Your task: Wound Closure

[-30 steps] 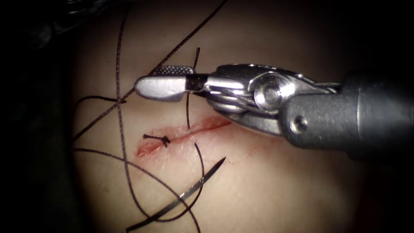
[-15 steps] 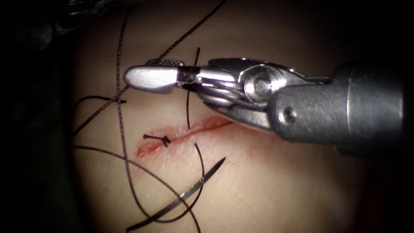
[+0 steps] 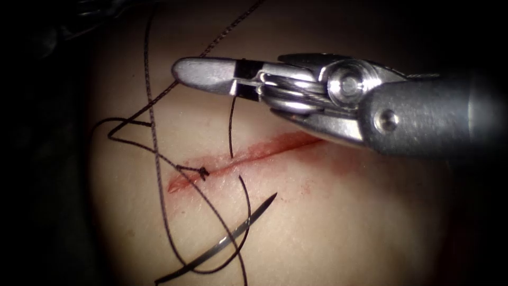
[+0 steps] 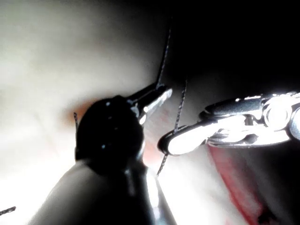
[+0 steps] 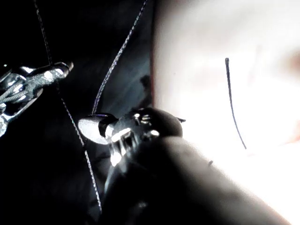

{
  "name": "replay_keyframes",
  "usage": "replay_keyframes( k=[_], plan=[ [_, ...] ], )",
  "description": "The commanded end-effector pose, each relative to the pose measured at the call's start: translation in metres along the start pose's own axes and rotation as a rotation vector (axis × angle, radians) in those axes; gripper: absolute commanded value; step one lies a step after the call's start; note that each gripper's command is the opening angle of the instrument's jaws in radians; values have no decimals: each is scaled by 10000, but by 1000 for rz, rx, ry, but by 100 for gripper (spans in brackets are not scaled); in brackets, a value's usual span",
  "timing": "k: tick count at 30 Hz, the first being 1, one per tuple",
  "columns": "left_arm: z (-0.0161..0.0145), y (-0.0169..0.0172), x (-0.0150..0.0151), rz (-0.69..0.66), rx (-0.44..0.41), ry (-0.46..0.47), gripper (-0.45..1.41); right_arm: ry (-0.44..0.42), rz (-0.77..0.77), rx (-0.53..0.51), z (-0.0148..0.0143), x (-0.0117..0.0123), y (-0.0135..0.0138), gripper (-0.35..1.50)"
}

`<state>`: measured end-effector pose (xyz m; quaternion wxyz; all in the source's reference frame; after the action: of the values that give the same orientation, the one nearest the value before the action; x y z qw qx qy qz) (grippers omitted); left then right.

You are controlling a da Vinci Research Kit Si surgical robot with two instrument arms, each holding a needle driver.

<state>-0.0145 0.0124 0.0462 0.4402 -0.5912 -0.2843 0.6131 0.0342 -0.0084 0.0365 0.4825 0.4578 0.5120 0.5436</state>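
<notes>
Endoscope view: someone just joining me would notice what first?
The right gripper stands out first, reaching in above the cut with its jaws shut on a strand of thread that runs from upper right to lower left. Below the cut the curved needle lies loose on the tissue, held by neither tool. A small knot sits near the cut's left end.

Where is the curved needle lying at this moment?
In the endoscope view the needle lies free on the tissue, below the cut, with loops of thread crossing it; no tool holds it, and it is not in the tissue.
</notes>
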Motion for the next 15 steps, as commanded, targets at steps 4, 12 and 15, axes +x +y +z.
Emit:
replay_keyframes(
  k=[4, 12, 15],
  plan=[
    [-3, -16, 0, 124, 139, -39, -45, -26, 24, 35, -32, 40, -43, -35],
    [-21, -40, 5, 163, 472, -42, -45, -68, 38, 77, -89, 88, -111, -35],
    [-29, -43, 7, 164, 547, -48, -45, -73, -22, 89, -102, 98, -125, -35]
  ],
)
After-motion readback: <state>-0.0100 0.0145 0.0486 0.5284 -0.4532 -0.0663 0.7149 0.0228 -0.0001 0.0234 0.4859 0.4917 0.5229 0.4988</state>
